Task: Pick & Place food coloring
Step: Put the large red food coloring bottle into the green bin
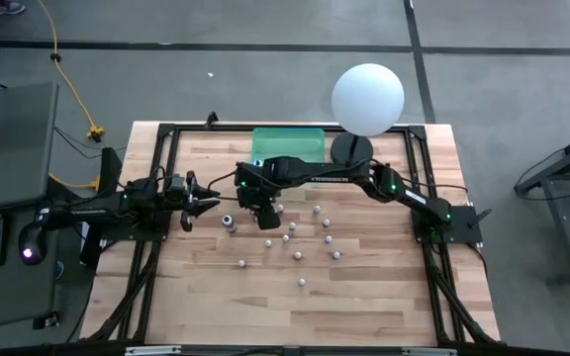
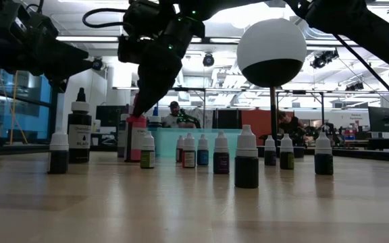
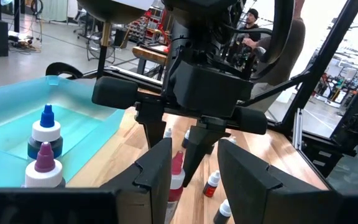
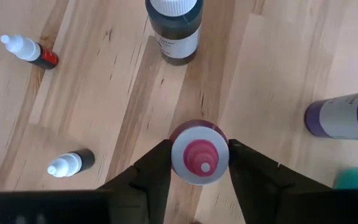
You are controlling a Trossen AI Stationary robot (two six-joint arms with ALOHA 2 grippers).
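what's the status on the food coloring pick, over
Right gripper down around pink-capped bottle, fingers at both sides of cap. Left gripper waiting at table's left, empty. Tall dark bottle stands close ahead, not blocking.

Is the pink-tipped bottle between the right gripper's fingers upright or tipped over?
Upright. The right wrist view looks straight down on the pink-tipped bottle's round cap, the right gripper's fingers flanking it above the table.

Between the matt black plastic fingers (image 4: 143, 176) of my right claw (image 4: 199, 163) stands a pink bottle (image 4: 199, 154) with a smooth, slightly glossy plastic cap. Under it the table (image 4: 104, 93) is pale wood, planked, satin-smooth. Beyond my left claw (image 3: 194, 165) the tub (image 3: 73, 118) looks like translucent turquoise plastic, glossy.
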